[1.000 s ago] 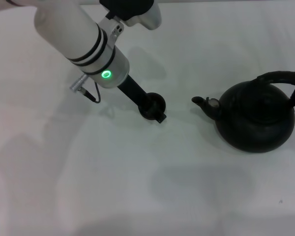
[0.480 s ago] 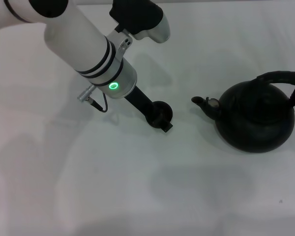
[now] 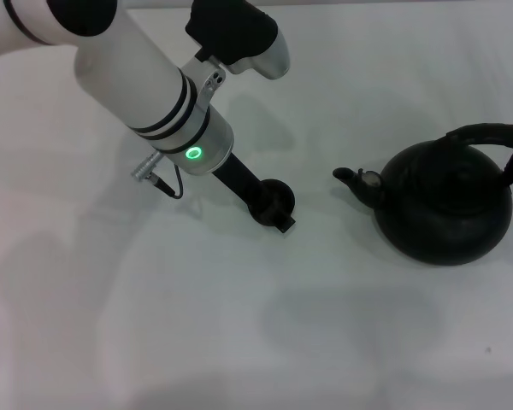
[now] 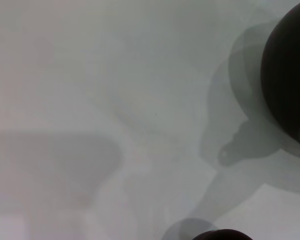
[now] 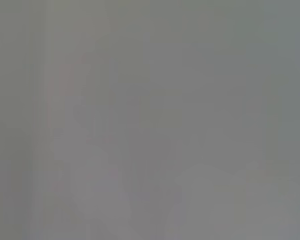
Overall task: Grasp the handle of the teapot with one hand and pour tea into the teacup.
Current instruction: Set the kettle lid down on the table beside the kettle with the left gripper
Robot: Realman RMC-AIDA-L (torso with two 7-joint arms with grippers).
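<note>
- The squat matte black round teapot [image 3: 445,209] is sitting upright on the white table [image 3: 239,325], at the right, its short spout [image 3: 352,178] pointing left.
- Its thick black ribbed arched handle [image 3: 496,141] is standing free over the lid.
- The tiny dark round teacup [image 3: 274,198] is resting well left of the spout.
- The left gripper [image 3: 269,207] is reaching down at the teacup; its jaws are pinching it.
</note>
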